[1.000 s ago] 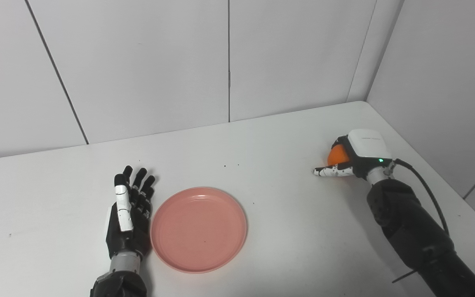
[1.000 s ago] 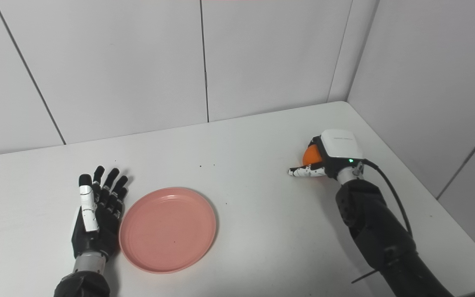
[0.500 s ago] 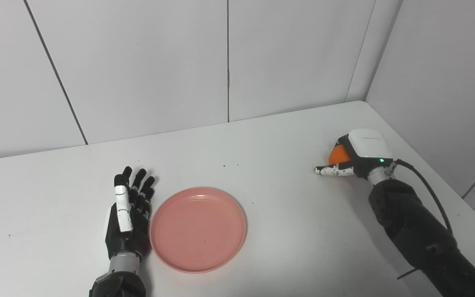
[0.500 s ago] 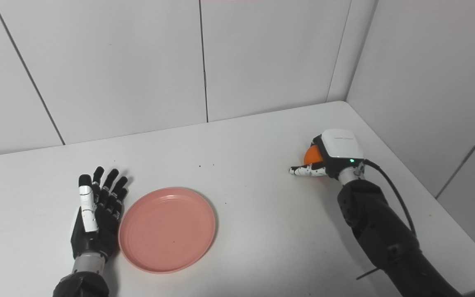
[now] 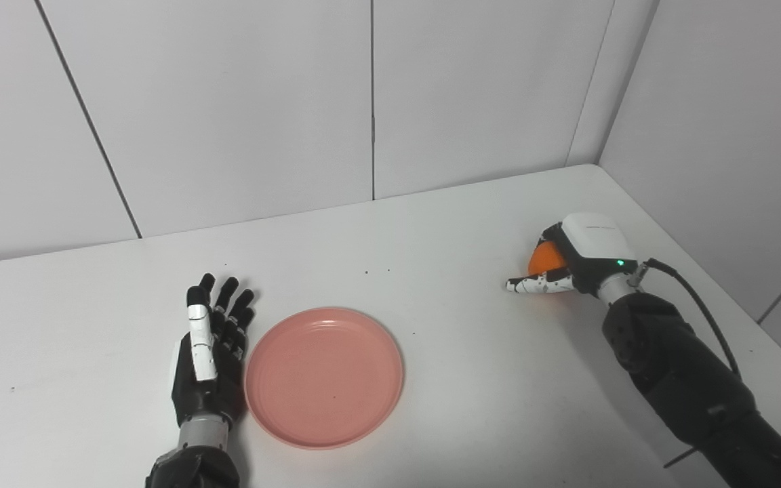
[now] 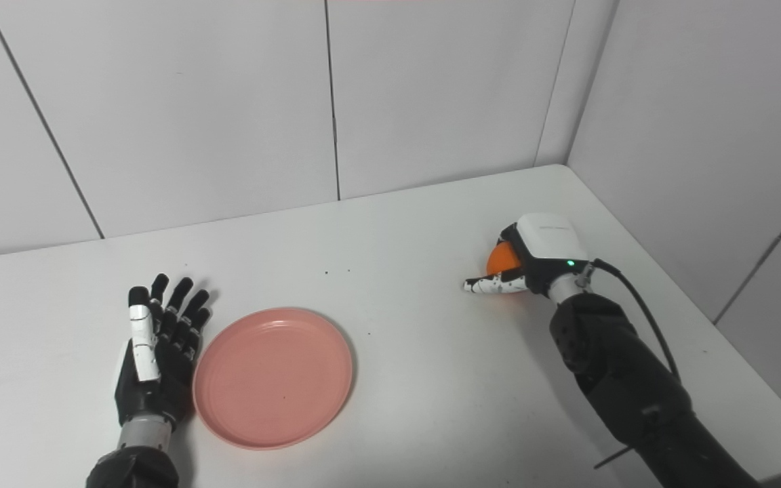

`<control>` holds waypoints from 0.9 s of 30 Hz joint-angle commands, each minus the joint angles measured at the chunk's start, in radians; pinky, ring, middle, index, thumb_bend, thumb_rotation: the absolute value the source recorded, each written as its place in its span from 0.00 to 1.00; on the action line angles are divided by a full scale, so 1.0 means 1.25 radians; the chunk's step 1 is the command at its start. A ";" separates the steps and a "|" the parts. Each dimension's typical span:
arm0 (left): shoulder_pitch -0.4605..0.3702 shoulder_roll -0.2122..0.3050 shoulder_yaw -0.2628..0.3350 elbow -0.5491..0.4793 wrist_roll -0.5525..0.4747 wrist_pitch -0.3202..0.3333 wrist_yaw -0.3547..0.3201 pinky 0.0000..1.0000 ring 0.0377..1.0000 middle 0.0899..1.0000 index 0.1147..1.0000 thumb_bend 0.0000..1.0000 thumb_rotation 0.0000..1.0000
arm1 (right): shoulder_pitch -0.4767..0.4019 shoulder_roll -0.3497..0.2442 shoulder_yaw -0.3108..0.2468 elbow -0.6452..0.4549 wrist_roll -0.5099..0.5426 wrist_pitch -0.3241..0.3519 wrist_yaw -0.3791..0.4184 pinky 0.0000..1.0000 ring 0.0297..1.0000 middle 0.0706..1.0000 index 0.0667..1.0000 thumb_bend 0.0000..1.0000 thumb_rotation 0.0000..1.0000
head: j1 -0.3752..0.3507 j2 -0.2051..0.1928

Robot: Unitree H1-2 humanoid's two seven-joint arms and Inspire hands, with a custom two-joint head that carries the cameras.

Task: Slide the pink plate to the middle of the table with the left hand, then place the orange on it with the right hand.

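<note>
Our right hand (image 5: 577,261) is wrapped around the orange (image 5: 545,258) far to the right of the pink plate (image 5: 323,376), near the table's right edge — its white back faces up with a small green light showing, the thumb sticks out toward the plate, and only a wedge of orange peeks out between thumb and palm. We cannot tell whether the fruit rests on the table (image 5: 458,224) or is raised off it.

Our left hand (image 5: 209,356) lies just left of the plate, fingers spread and pointing away from us, holding nothing; its edge sits right against the plate's rim, though we cannot tell whether they truly touch.

The plate itself sits flat and bare on the white table, well apart from the orange, with plain tabletop between them. A black cable (image 5: 699,305) loops from our right wrist down along the forearm. Beyond the plate, grey wall panels (image 5: 241,102) rise from the table's far edge.
</note>
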 commanded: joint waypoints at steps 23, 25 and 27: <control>0.067 -0.101 -0.084 0.040 0.047 0.026 0.114 0.90 0.88 0.89 0.98 0.76 0.87 | -0.019 -0.012 -0.017 -0.357 0.038 -0.086 0.111 0.11 0.14 0.18 0.23 0.55 0.43 | 0.232 0.027; 0.067 -0.105 -0.095 0.046 0.056 0.018 0.123 0.89 0.88 0.89 0.99 0.76 0.87 | -0.016 -0.010 -0.018 -0.378 0.056 -0.099 0.117 0.10 0.13 0.17 0.23 0.54 0.41 | 0.247 0.028; 0.066 -0.107 -0.103 0.053 0.065 0.011 0.131 0.88 0.87 0.89 0.99 0.76 0.88 | -0.014 -0.003 -0.019 -0.400 0.071 -0.104 0.125 0.10 0.13 0.18 0.23 0.54 0.42 | 0.261 0.030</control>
